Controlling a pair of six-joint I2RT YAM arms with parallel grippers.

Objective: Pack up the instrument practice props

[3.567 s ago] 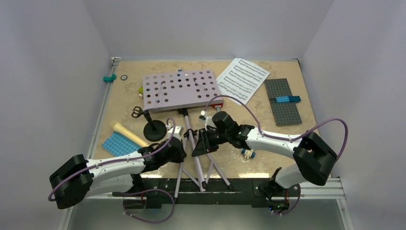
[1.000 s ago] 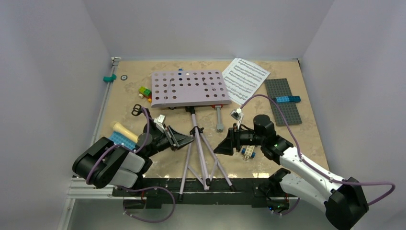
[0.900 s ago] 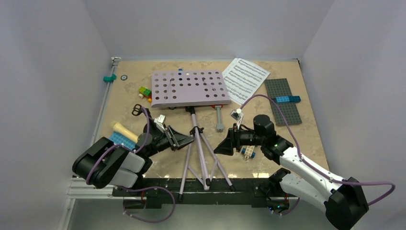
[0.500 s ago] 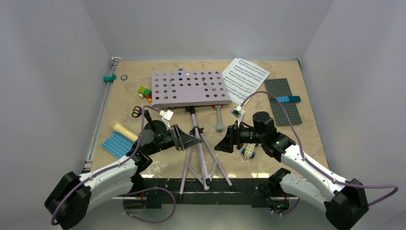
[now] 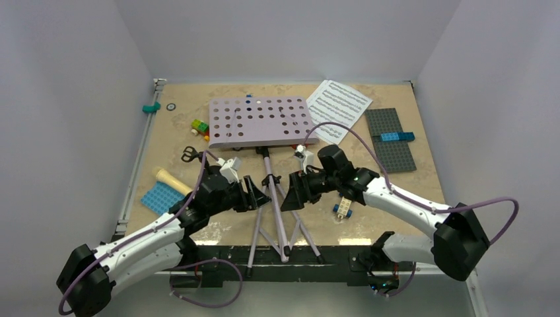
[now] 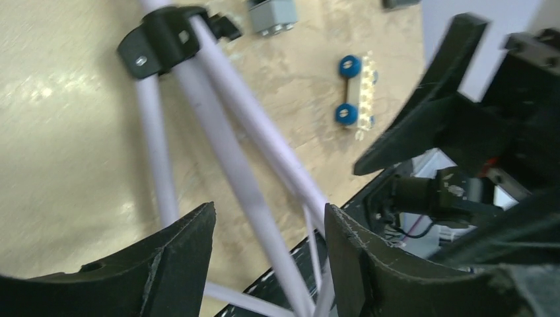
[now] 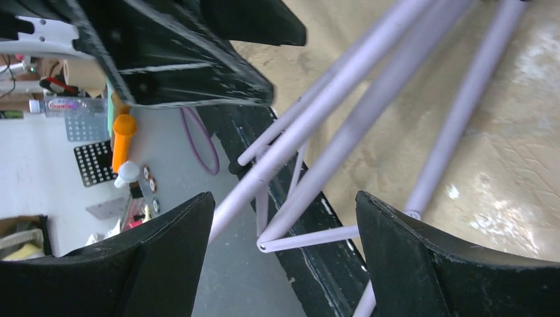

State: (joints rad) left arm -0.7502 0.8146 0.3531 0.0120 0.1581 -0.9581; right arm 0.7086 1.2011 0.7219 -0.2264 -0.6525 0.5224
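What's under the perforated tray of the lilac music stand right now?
Coloured bricks poke out at the tray's left edge, and the stand's pole runs out from its near edge. A red part also pokes out there, right of the pole. Anything else beneath is covered; the holes show little.

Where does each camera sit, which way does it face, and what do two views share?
Top external: above and behind the bases, looking down on the table; both arms show.
Left wrist: on the left gripper, looking past its own fingers at the tripod legs of the music stand.
Right wrist: on the right gripper, facing the same legs between its own fingers.
Shared: both wrist views show those legs and the opposite gripper.
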